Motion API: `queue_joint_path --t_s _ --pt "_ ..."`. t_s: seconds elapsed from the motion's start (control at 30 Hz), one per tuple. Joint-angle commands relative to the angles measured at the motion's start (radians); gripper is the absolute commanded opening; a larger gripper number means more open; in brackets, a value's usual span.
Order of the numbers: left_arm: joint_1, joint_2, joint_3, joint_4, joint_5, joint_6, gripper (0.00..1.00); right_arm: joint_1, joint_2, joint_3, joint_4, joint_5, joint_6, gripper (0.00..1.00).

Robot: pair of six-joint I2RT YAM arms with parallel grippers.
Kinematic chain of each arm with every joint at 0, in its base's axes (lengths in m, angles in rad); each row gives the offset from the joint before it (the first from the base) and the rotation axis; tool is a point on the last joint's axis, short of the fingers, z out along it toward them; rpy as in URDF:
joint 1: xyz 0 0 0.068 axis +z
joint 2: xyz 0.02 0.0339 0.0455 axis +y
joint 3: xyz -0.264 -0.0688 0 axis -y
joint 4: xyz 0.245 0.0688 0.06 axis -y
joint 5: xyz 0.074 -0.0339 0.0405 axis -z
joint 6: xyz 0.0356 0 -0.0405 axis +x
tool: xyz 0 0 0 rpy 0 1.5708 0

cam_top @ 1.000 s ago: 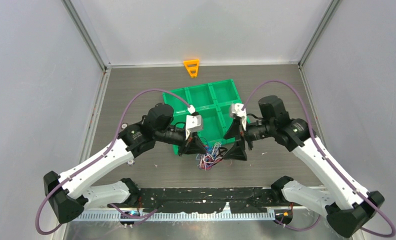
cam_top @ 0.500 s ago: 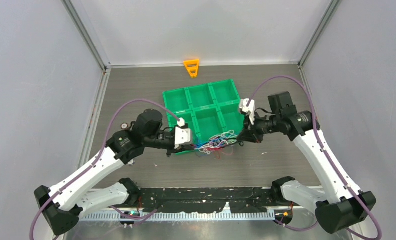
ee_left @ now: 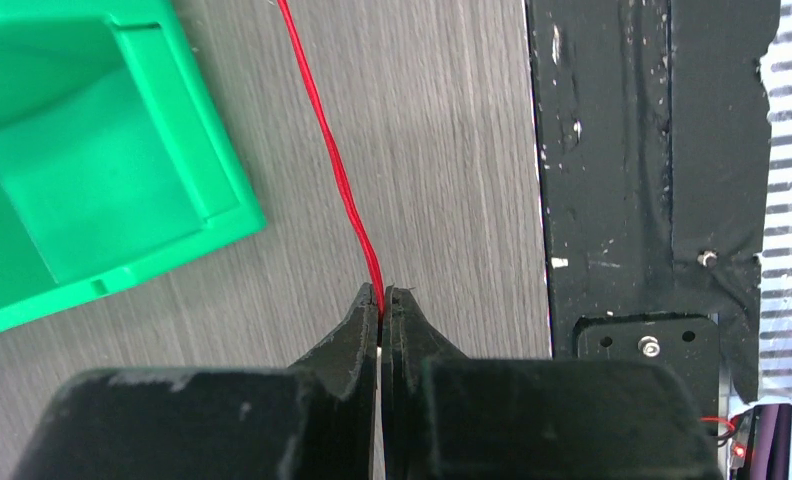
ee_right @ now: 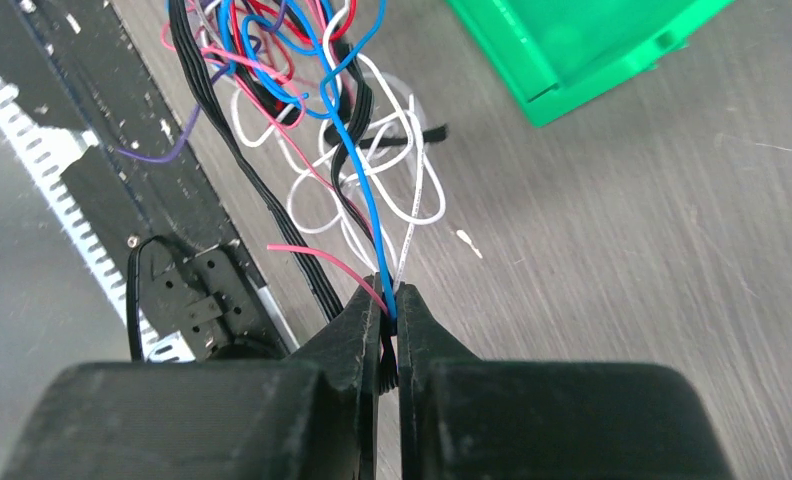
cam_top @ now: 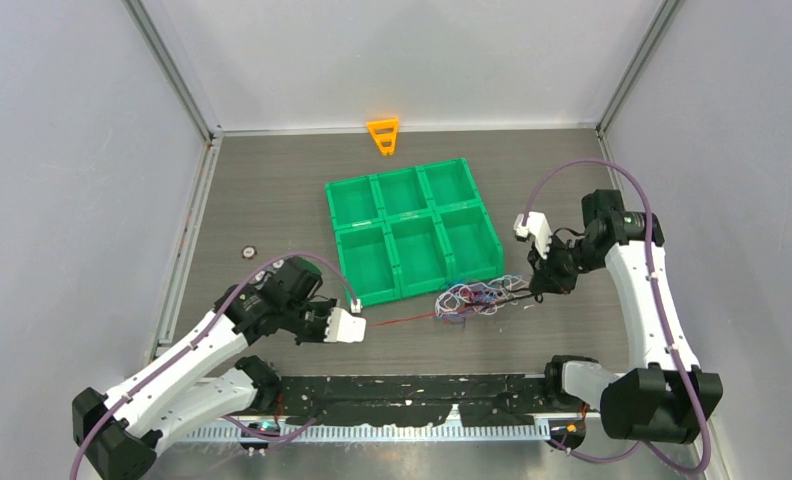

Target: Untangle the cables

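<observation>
The cables (cam_top: 469, 298) hang as a tangled bunch of white, blue, red, black and purple wires above the table, just in front of the green tray's near right corner. One red cable (cam_top: 402, 319) runs out of the bunch to the left. My left gripper (cam_top: 364, 323) is shut on its end, seen in the left wrist view as a red cable (ee_left: 337, 170) entering the left gripper (ee_left: 383, 292). My right gripper (cam_top: 532, 294) is shut on the bunch's right side. There the right gripper (ee_right: 392, 305) pinches a blue cable (ee_right: 358, 170) together with white, pink and black ones.
A green six-compartment tray (cam_top: 336, 238) sits mid-table, also seen as the tray (ee_left: 222, 190) and the tray (ee_right: 572, 60) in the wrist views. An orange piece (cam_top: 383, 135) lies at the back. A silver disc (cam_top: 249, 252) lies at the left. A black strip (cam_top: 422, 395) lines the near edge.
The right gripper shut on the bunch. Both arms drew apart, left going left and nearer, right going right, and the red cable has been pulled out of the bunch.
</observation>
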Motion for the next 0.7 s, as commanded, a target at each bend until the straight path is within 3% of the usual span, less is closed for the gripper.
queue_joint_path --t_s 0.0,0.17,0.2,0.37,0.67 --pt "0.008 -0.009 -0.005 -0.02 -0.033 0.023 0.0 0.004 0.018 0.028 -0.074 -0.017 -0.087 0.05" --pt "0.005 0.035 0.027 0.068 0.016 -0.064 0.02 0.138 -0.008 -0.028 0.018 -0.039 0.008 0.05" --pt "0.001 0.043 0.045 0.094 0.047 -0.101 0.17 0.212 -0.014 -0.049 0.042 -0.044 0.058 0.05" --pt "-0.039 0.066 0.11 0.306 0.147 -0.375 0.96 0.329 -0.089 -0.1 0.256 -0.144 0.22 0.05" --pt "-0.169 0.292 0.13 0.793 0.062 -0.76 1.0 0.457 -0.191 -0.066 0.43 -0.251 0.37 0.05"
